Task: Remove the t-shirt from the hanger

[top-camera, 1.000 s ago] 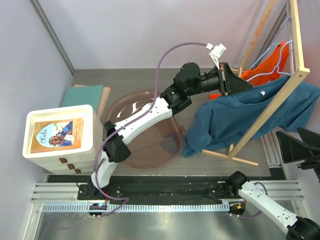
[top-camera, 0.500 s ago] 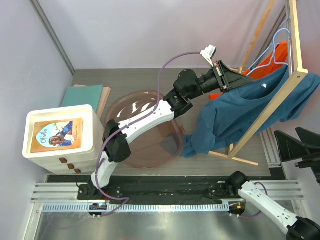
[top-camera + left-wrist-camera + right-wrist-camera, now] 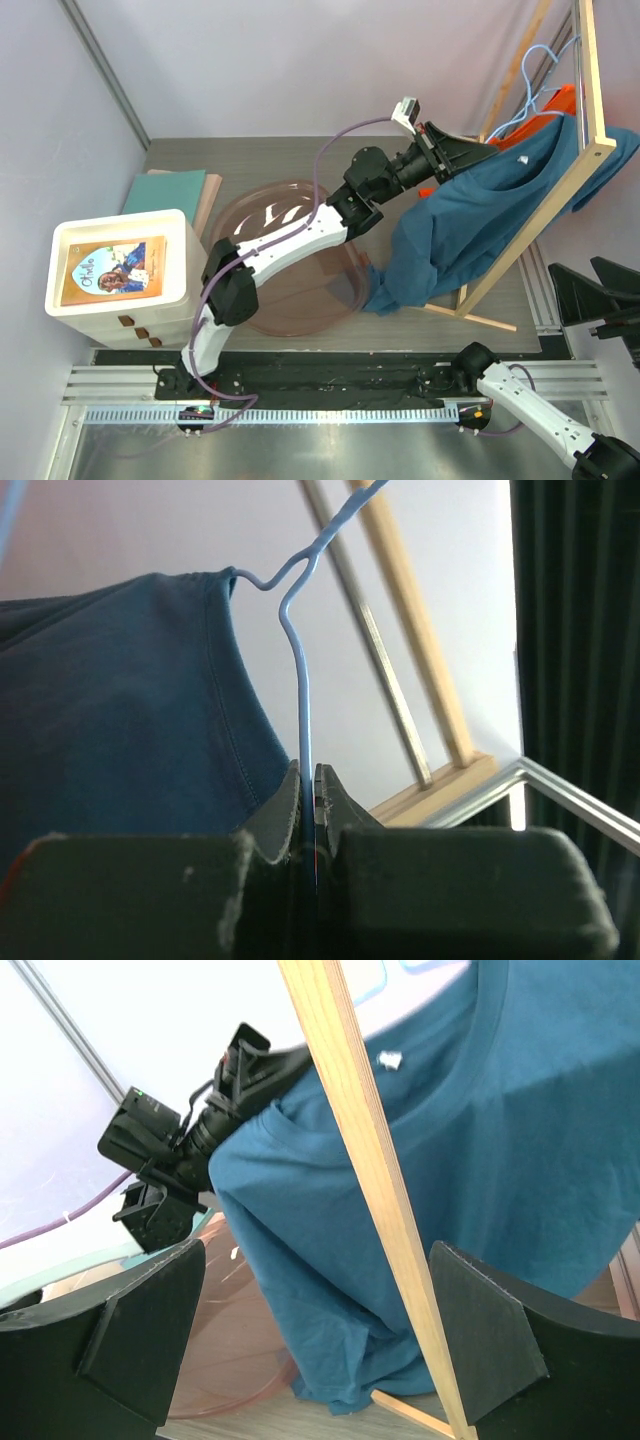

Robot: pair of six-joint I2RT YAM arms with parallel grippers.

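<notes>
Behind the slanted bar of the wooden rack (image 3: 540,222) the blue t-shirt (image 3: 470,225) hangs. The right tool (image 3: 318,1330) is held wide apart facing it. The left tool (image 3: 308,780) is clamped on the wire hanger (image 3: 303,680) beside the collar.

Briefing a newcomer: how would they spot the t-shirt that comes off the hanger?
Find the tall wooden rack on the right. The dark blue t-shirt hangs there on a pale blue wire hanger, behind the frame's slanted bar; its neighbour is an orange garment.
</notes>
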